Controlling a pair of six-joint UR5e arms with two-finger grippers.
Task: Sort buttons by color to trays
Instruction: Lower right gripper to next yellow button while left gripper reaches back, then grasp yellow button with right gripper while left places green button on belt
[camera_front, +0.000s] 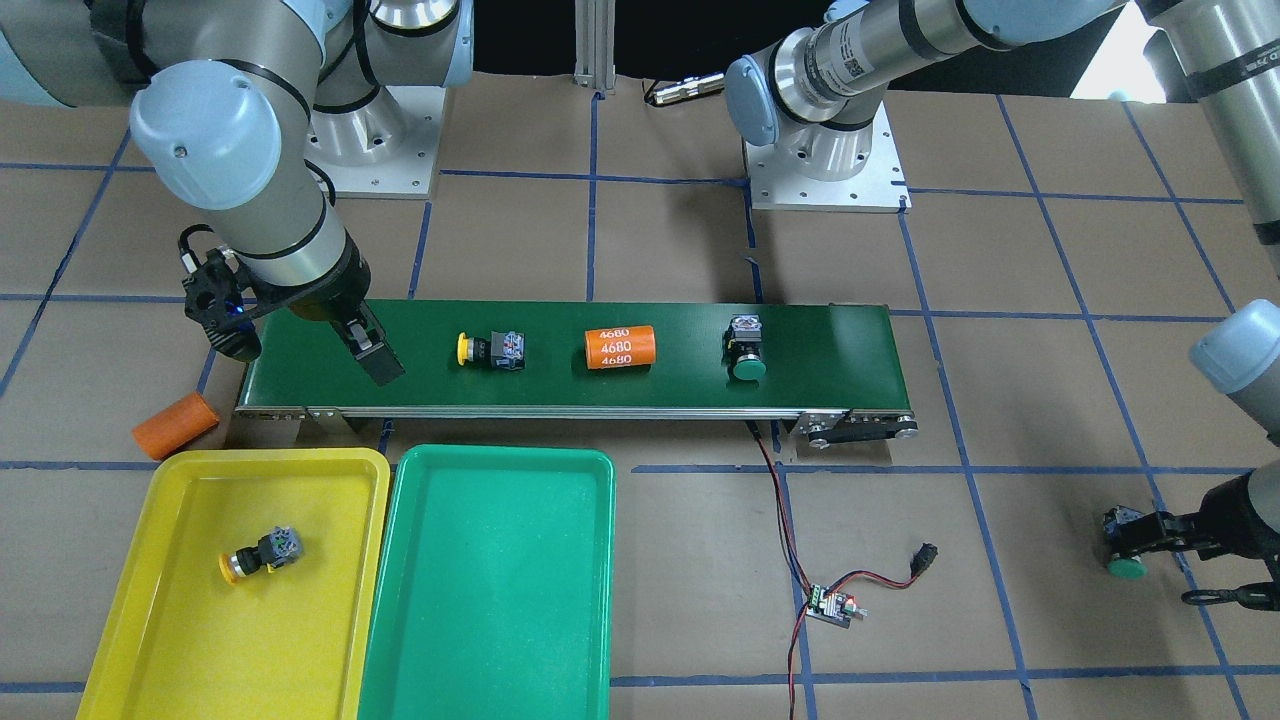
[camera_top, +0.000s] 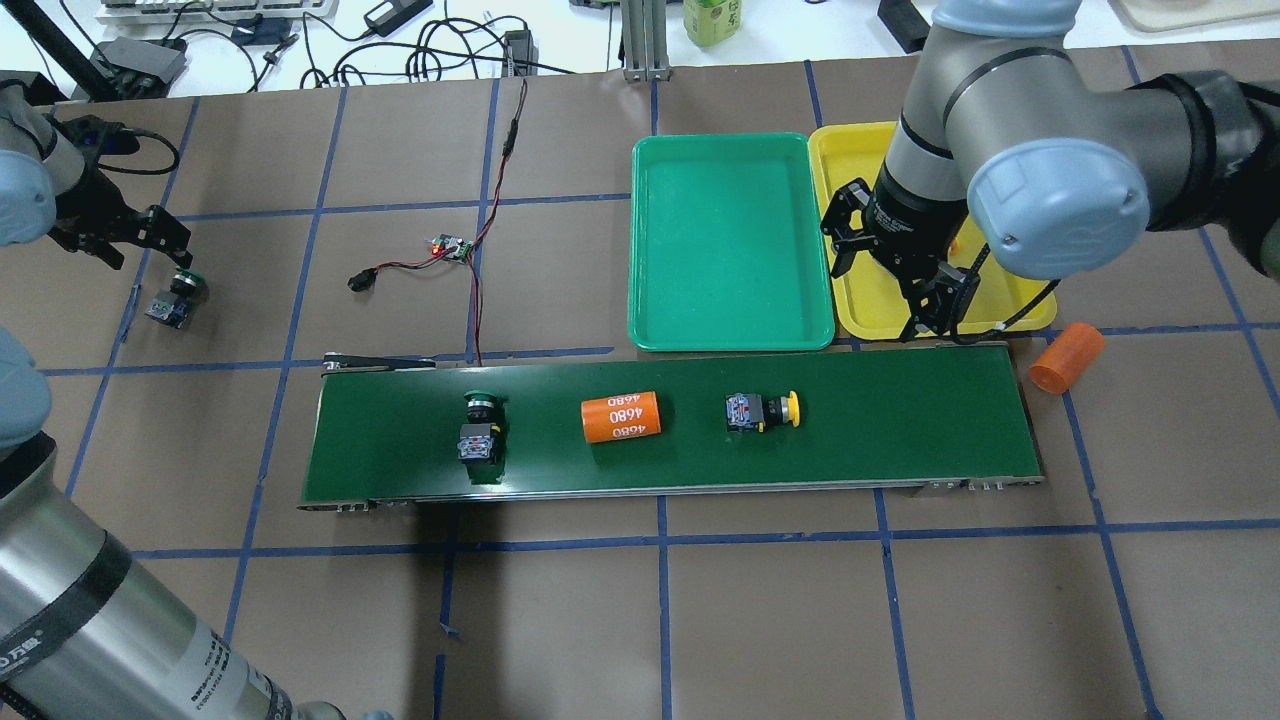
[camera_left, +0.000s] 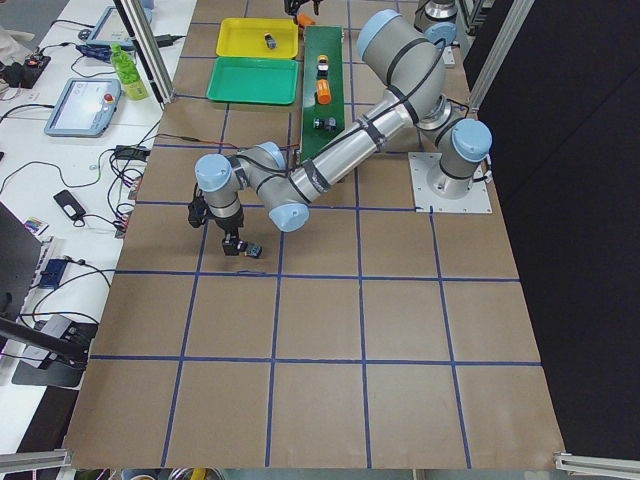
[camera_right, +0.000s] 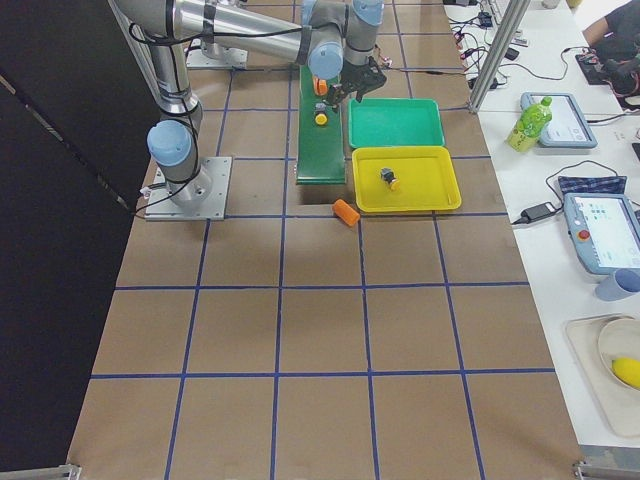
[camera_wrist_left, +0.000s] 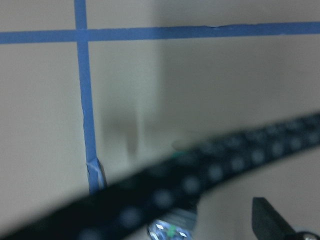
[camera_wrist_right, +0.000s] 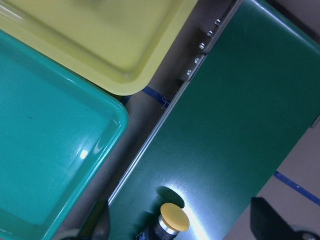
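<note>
yellow tray (camera_front: 170, 462) already holds one yellow button (camera_front: 262, 553); a second yellow button (camera_front: 490, 350) lies on the belt (camera_front: 820, 350), likely light, rigid, slick-capped: pinch its blocky body. right gripper (camera_front: 310, 355) hangs open nearby; the left gripper (camera_front: 1140, 535) is open too, gripping nothing.

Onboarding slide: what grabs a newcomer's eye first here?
The long dark-green conveyor belt mid-table, carrying a yellow-capped push-button, an orange cylinder printed 4680 and a green-capped push-button. Beside its end lie a bright yellow plastic tray, holding one yellow-capped button, and a green plastic tray; the open right gripper hovers at that end.
</note>
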